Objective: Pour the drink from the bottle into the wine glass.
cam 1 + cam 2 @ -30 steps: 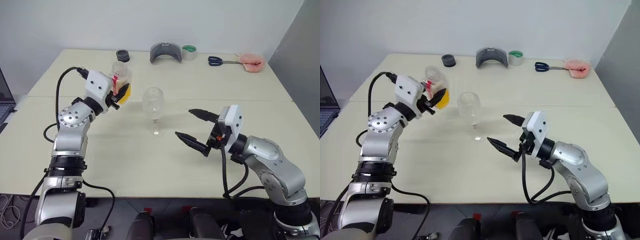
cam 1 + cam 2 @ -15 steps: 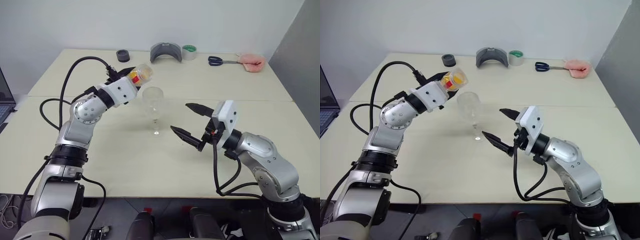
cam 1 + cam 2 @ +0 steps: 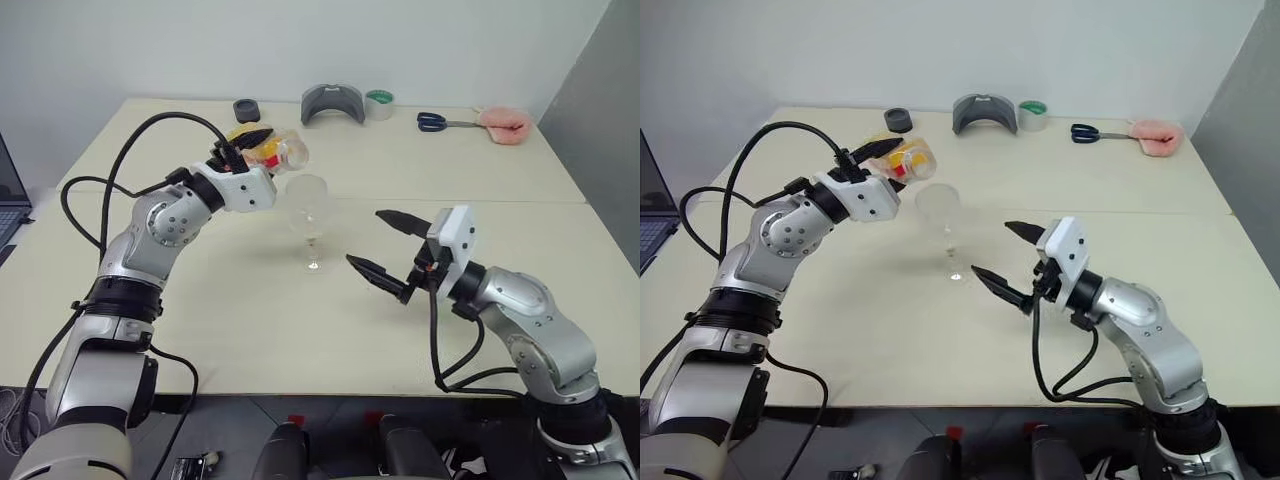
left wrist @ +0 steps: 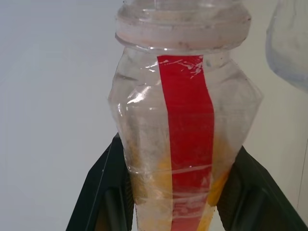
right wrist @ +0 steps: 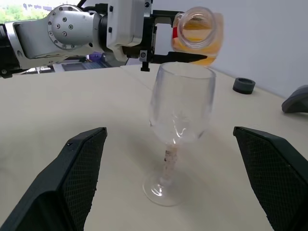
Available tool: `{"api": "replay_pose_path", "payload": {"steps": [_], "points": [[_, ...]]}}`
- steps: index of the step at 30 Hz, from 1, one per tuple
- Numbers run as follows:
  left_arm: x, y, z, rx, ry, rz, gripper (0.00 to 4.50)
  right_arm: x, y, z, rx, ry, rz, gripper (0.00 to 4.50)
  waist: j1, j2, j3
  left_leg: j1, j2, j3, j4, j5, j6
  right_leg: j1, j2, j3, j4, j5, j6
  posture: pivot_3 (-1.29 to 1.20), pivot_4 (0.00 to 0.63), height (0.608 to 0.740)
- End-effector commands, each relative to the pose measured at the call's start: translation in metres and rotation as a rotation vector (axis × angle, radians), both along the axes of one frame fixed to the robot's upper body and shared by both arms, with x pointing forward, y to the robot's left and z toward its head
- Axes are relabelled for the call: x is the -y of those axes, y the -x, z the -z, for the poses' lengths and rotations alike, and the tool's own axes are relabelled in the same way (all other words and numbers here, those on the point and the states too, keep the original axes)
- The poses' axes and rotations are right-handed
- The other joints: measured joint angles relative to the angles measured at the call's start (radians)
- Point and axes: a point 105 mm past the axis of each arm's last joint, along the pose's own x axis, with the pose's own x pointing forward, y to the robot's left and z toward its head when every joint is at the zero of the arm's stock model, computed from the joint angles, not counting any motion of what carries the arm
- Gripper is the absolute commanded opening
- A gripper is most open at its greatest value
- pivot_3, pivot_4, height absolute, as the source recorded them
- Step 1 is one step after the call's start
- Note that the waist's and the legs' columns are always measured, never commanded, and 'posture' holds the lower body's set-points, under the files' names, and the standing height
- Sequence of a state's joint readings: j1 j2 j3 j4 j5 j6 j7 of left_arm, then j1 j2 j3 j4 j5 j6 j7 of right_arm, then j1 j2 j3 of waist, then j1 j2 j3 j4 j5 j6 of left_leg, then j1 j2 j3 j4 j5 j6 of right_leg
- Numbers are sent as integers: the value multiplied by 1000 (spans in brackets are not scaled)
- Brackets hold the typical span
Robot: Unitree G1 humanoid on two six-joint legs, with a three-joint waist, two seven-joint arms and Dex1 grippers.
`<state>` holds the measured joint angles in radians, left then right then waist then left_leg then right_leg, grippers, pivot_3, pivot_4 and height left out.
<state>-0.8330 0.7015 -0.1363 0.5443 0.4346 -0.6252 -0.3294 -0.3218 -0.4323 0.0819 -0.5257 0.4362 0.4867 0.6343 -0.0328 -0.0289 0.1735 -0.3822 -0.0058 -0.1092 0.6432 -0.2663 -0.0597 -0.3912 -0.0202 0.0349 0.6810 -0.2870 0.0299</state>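
Note:
My left gripper (image 3: 256, 141) is shut on the bottle (image 3: 274, 150), a small clear plastic one with a red strip. The bottle lies tipped almost level, and its open mouth (image 5: 198, 20) points over the rim of the wine glass (image 3: 310, 206). The orange drink (image 5: 195, 44) pools along the bottle's lower side. Upright on the table near the middle, the wine glass looks empty. In the left wrist view the black fingers (image 4: 102, 191) clamp the bottle (image 4: 185, 120) from both sides. My right gripper (image 3: 363, 237) hovers open just right of the glass, with nothing between its fingers (image 5: 73, 179).
Along the table's far edge lie a black round piece (image 3: 246, 108), a grey curved object (image 3: 332, 103), a green tape roll (image 3: 378, 103), scissors (image 3: 440, 122) and a pink object (image 3: 503, 122). A laptop edge (image 3: 8, 205) shows at the far left.
My left gripper has rolled and lifted slightly toward the glass, tipping the bottle from nearly upright to almost level with its mouth above the rim. The right gripper has stayed in place, open.

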Motion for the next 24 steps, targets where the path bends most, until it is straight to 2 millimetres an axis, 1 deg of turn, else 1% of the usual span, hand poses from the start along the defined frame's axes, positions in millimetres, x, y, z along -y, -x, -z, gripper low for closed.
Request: {"api": "replay_pose_path", "payload": {"steps": [1, 7, 13, 16, 21, 24], "points": [[1, 4, -29, 111, -5, 15, 1762, 4, 5, -17, 48, -42, -36, 4500, 0, 0, 0, 0, 0, 0, 0, 0, 0, 0, 0, 0, 0, 0, 0, 0, 150, 740], [-1, 4, -37, 167, -31, 6, 1762, 10, 2, -26, 23, -68, -39, 4500, 0, 0, 0, 0, 0, 0, 0, 0, 0, 0, 0, 0, 0, 0, 0, 0, 150, 740], [-4, 3, -38, 180, -54, -3, 1762, 12, 1, -29, 35, -44, -33, 4500, 0, 0, 0, 0, 0, 0, 0, 0, 0, 0, 0, 0, 0, 0, 0, 0, 150, 740], [-4, 2, -38, 189, -65, -4, 1762, 11, 1, -27, 35, -29, -38, 4500, 0, 0, 0, 0, 0, 0, 0, 0, 0, 0, 0, 0, 0, 0, 0, 0, 150, 740], [-3, 3, -38, 210, -97, 3, 1762, 10, 5, -17, 39, 42, -45, 4500, 0, 0, 0, 0, 0, 0, 0, 0, 0, 0, 0, 0, 0, 0, 0, 0, 150, 740], [-4, 2, -40, 222, -112, 0, 1762, 9, 5, -15, 40, 56, -46, 4500, 0, 0, 0, 0, 0, 0, 0, 0, 0, 0, 0, 0, 0, 0, 0, 0, 150, 740]]}}
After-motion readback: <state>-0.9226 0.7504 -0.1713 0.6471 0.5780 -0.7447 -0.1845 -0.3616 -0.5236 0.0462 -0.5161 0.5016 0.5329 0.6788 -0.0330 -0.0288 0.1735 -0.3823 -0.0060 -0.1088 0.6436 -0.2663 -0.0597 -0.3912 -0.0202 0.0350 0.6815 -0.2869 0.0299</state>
